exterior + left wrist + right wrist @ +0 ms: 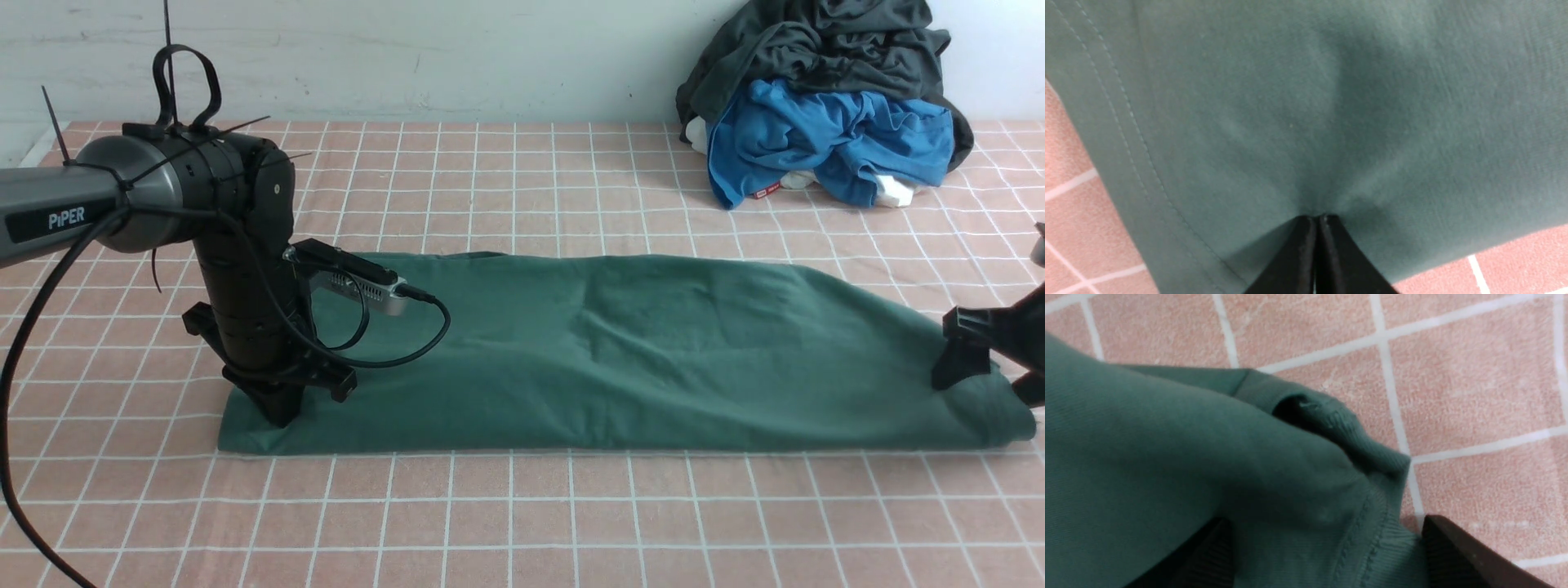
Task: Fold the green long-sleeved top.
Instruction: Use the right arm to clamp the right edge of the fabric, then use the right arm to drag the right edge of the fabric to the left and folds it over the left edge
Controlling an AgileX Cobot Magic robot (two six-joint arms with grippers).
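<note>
The fingers point(1298, 261) of the left gripper point(279, 412) are pressed flat against each other. Their tips point down on the green top point(620, 351), and a small pucker of cloth shows around them, close to the stitched hem point(1122, 134). The fingers point(1457, 555) of the right gripper point(992, 371) stand wide apart, one on each side of the ribbed neckband point(1372, 449), and grip nothing. The top lies folded into a long, flat band across the middle of the checked table point(522, 523). The left gripper is at the band's left front corner and the right gripper is at its right end. A grey garment point(824, 41) and a blue garment point(824, 139) are heaped at the far right of the table, well apart from the top.
</note>
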